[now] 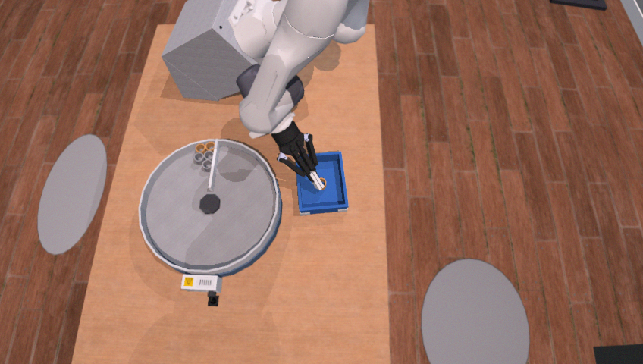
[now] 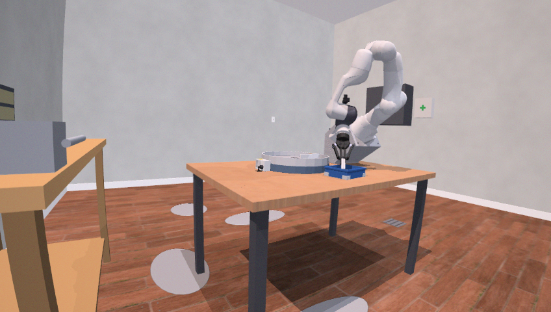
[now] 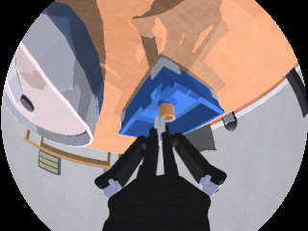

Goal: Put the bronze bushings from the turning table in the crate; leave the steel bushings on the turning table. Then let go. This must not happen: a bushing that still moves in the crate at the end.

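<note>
My gripper [image 1: 319, 184] [image 2: 343, 168] [image 3: 160, 121] is shut on a bronze bushing [image 1: 324, 181] [image 3: 166, 107], apparently by its thin wall, at the fingertips. Both are over or inside the blue crate [image 1: 344, 180] [image 2: 345, 172] [image 3: 207, 103]; the fingers partly cover the bushing, and its height above the crate floor is hard to tell. On the grey turning table [image 1: 180, 234] [image 2: 297, 168] [image 3: 53, 108], two bronze bushings [image 1: 200, 148] [image 1: 209, 146] stand at the back rim, with several steel bushings [image 1: 198, 157] just in front, against the divider.
The white divider [image 1: 212, 167] runs from the turning table's back rim towards its dark hub [image 1: 209, 203]. A white box [image 1: 200, 282] with a black knob stands at the turning table's front. The crate stands right of the turning table. The grey robot base [image 1: 202, 58] is at the back left.
</note>
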Controlling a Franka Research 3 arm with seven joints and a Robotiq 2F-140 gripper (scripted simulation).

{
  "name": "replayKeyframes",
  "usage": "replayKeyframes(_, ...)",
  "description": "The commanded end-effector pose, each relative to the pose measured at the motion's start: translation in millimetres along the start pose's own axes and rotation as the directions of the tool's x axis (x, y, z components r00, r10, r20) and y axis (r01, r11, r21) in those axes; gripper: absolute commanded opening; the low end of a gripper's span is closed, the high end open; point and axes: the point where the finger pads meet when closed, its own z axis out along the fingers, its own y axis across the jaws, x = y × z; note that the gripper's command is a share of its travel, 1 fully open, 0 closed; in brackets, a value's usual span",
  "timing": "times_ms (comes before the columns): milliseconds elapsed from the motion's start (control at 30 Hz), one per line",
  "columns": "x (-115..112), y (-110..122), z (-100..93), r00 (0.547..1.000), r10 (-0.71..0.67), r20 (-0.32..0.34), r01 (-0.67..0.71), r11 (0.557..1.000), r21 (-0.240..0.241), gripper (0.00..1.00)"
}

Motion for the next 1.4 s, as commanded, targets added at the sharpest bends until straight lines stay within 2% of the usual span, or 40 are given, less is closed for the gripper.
replayKeyframes(0,0.4,-2.4,-0.1,1.000,-0.005,0.000,0.005,1.000,0.006,0.00)
replayKeyframes(1133,0.4,-2.4,-0.1,1.000,-0.005,0.000,0.005,1.000,0.006,0.00)
replayKeyframes(1167,0.4,-2.4,-0.1,1.000,-0.005,0.000,0.005,1.000,0.006,0.07)
replayKeyframes(1367,0.4,-2.4,-0.1,1.000,-0.005,0.000,0.005,1.000,0.006,0.07)
